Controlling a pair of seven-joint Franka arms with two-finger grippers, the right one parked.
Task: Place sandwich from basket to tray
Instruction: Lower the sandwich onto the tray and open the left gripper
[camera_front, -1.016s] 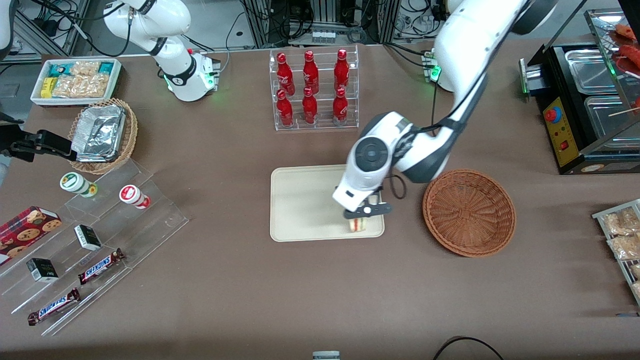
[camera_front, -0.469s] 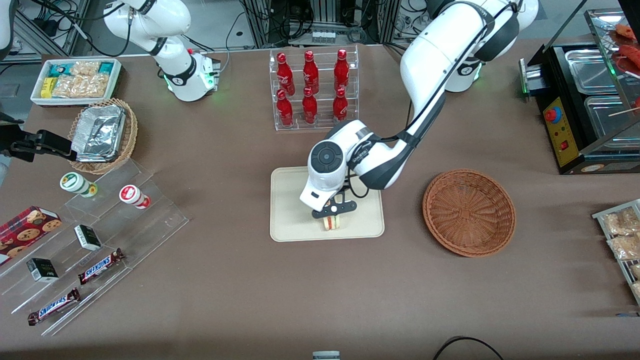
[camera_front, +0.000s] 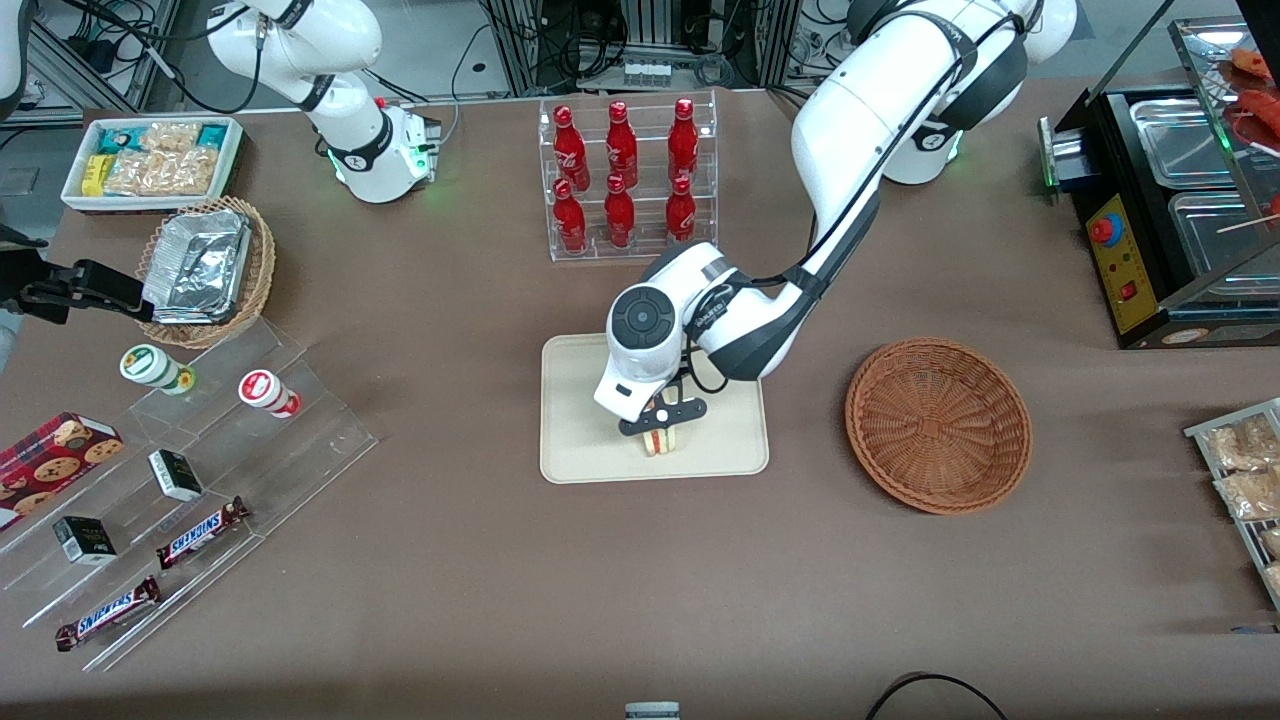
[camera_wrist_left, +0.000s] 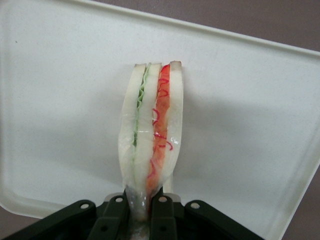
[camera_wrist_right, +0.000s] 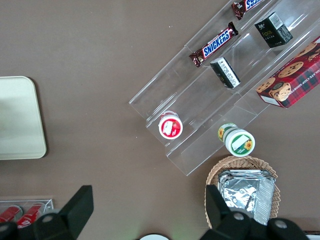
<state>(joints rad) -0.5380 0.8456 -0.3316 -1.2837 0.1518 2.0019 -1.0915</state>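
Observation:
My gripper (camera_front: 660, 430) hangs over the cream tray (camera_front: 580, 420), near the tray's edge closest to the front camera, and is shut on the sandwich (camera_front: 659, 442). The wrist view shows the sandwich (camera_wrist_left: 151, 132) standing on edge, white bread with green and red filling stripes, its wrapped end pinched between the black fingers (camera_wrist_left: 114, 216) above the tray (camera_wrist_left: 60, 110). The reddish-brown basket (camera_front: 938, 425) sits beside the tray toward the working arm's end, with nothing in it.
A clear rack of red bottles (camera_front: 625, 175) stands farther from the camera than the tray. A tan basket of foil containers (camera_front: 205, 268), a white bin of snacks (camera_front: 155, 160) and an acrylic stand with candy bars (camera_front: 190, 480) lie toward the parked arm's end. A black food warmer (camera_front: 1170, 200) stands at the working arm's end.
The gripper carried the sandwich from the tray's corner nearest the basket toward the tray's middle, still held. Over the last half second it moved only slightly.

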